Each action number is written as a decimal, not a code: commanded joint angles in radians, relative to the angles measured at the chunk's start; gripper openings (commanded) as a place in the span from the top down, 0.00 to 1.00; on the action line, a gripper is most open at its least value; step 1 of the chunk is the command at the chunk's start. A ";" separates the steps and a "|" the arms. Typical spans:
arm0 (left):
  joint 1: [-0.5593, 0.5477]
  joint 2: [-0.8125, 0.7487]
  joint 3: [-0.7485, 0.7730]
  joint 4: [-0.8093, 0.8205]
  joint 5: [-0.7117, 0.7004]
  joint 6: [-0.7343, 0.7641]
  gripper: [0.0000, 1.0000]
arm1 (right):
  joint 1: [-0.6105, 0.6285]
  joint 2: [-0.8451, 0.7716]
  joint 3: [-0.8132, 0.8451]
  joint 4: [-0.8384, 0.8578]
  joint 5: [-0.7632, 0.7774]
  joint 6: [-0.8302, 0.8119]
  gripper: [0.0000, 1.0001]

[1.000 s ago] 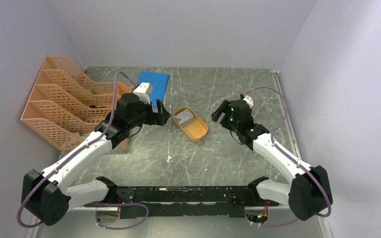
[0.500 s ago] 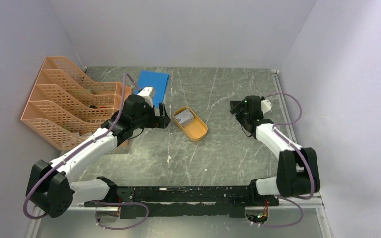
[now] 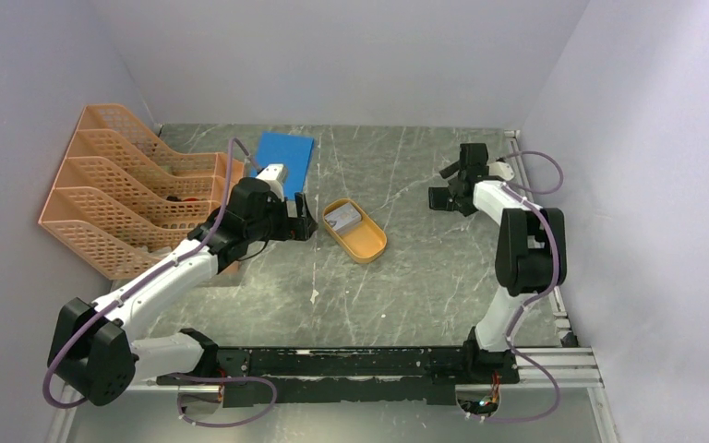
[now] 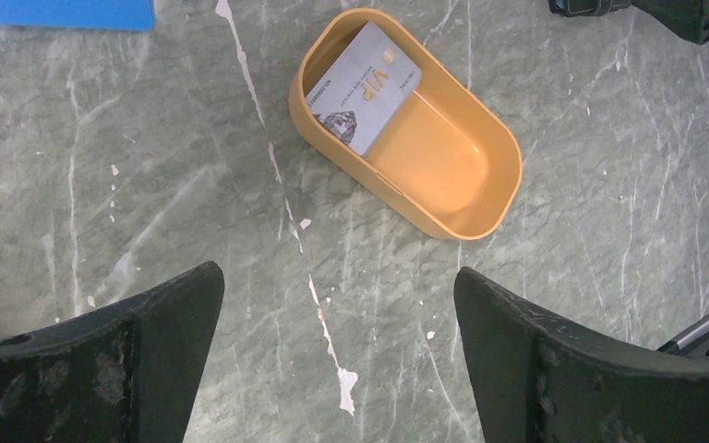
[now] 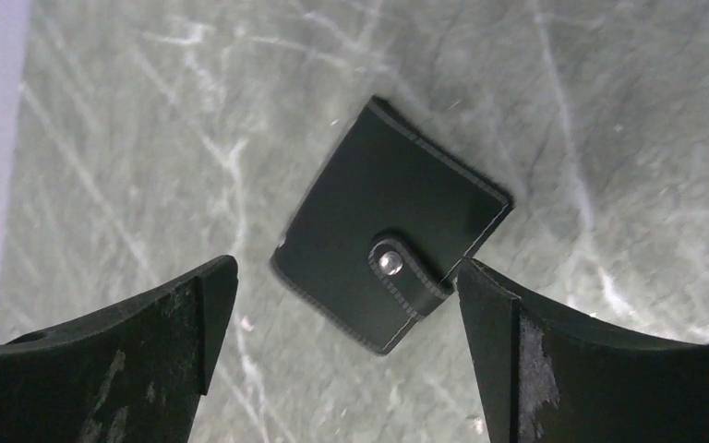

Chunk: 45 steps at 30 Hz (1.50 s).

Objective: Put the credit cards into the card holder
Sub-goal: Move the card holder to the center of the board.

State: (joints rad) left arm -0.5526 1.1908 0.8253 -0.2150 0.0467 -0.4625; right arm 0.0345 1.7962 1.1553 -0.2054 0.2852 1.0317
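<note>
Right gripper (image 5: 346,266): jaws wide apart, nothing between them but air. It has swung away from the orange dish (image 4: 443,175), where it hung a second ago, out to the far right of the bench (image 3: 406,277). Directly under it lies the card holder (image 5: 383,221), black, shut, snap strap fastened, flat on the stone and set at a slant to the fingers. No contact seen.

Right arm now folded tight, elbow raised, forearm reaching back toward the rear wall.

Left gripper (image 4: 337,277): jaws also wide, empty, barely shifted since then. Ahead of it sits the dish, one silvery credit card (image 4: 365,88) leaning inside at the end nearest the fingers. Left arm stretched long and low.

Beyond it to the left, a blue sheet (image 3: 286,152); further left, stacked orange mesh trays (image 3: 120,185). Bench is grey-green marbled stone, pale walls on three sides.
</note>
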 commanded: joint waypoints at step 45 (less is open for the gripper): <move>0.020 -0.016 0.019 -0.020 0.039 -0.002 0.01 | 0.132 0.180 0.069 -0.160 0.046 -0.464 0.32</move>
State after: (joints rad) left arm -0.5381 1.2022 0.8257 -0.2390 0.0540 -0.4641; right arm 0.1116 2.0163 1.3346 -0.3374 0.3496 0.6182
